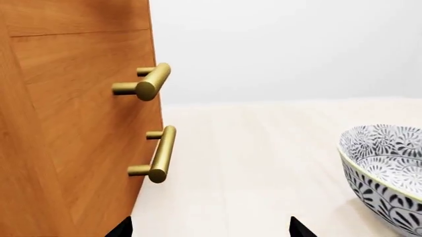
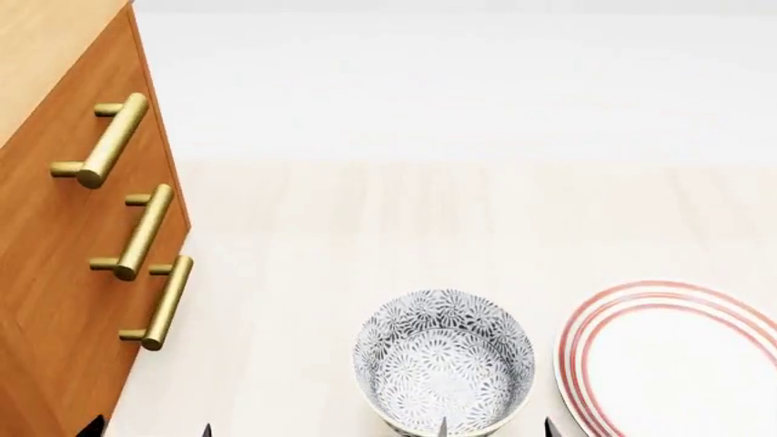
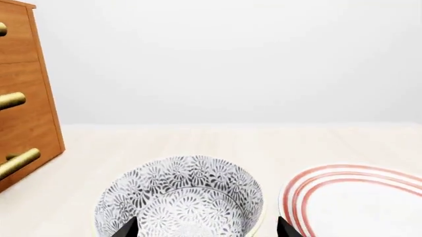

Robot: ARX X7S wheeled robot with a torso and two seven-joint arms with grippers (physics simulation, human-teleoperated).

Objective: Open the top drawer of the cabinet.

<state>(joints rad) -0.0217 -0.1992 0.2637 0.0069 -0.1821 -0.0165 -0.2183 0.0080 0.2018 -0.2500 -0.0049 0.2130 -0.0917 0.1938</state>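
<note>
Head view: the cabinet [image 2: 61, 228] stands at the left edge of a pale wooden table [image 2: 401, 218], its three drawer fronts closed and flush. The top drawer [image 2: 55, 137] is the nearest of the three in this view, its brass handle [image 2: 107, 141] untouched. A patterned grey-and-white bowl [image 2: 443, 362] sits near the front, right of the cabinet and well apart from it. A white plate [image 2: 674, 360] with red rings lies just beside the bowl on the right. Only dark fingertip points show at the near edge: the left gripper [image 2: 146, 428] near the cabinet's base, the right gripper [image 2: 496, 428] at the bowl. Both sets of tips stand apart, so the jaws are open and hold nothing.

Left wrist view: two brass handles show on the cabinet front [image 1: 72, 128]. Which drawers they belong to I cannot tell. The bowl [image 1: 386, 173] is partly in frame. The gripper's two tips [image 1: 211, 228] are spread wide, empty.

Right wrist view: the bowl [image 3: 181, 197] is close ahead, between the spread tips of the gripper [image 3: 207, 228]. The plate [image 3: 356, 202] lies right of it, the cabinet [image 3: 26, 98] far left.
</note>
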